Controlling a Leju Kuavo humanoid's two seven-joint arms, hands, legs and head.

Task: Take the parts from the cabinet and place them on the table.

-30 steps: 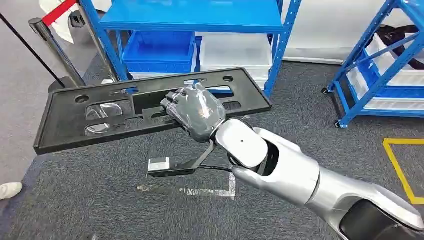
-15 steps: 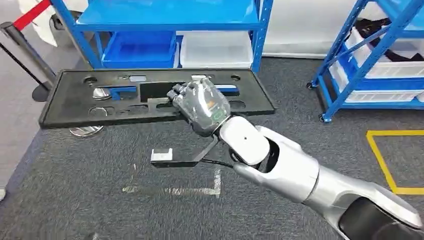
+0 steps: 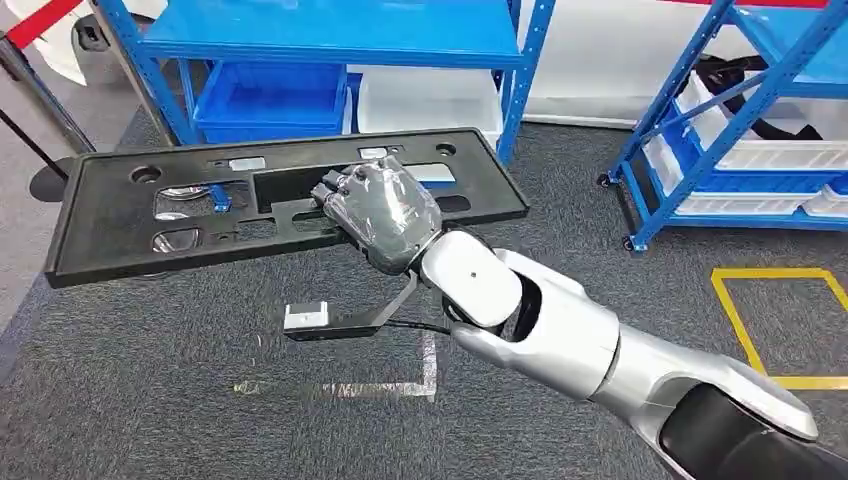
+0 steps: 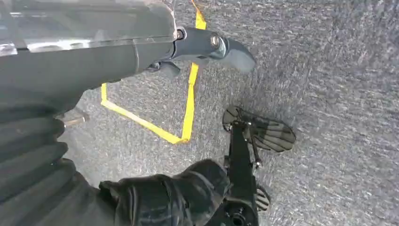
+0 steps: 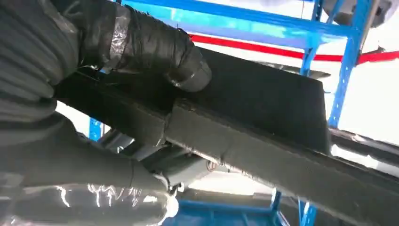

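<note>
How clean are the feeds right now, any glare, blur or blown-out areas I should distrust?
Head view: sharp and evenly lit; glare on the right hand gripping the long black plastic panel. Right wrist view: background behind the blue metal shelving blown out white, near panel edge soft. Left wrist view: left hand out of focus, grey carpet streaked with blur.

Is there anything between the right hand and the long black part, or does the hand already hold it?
Nothing visible stands between them. The right hand already grips the long black part near its middle, and the part hangs above the grey carpet, in front of the blue shelf.
</note>
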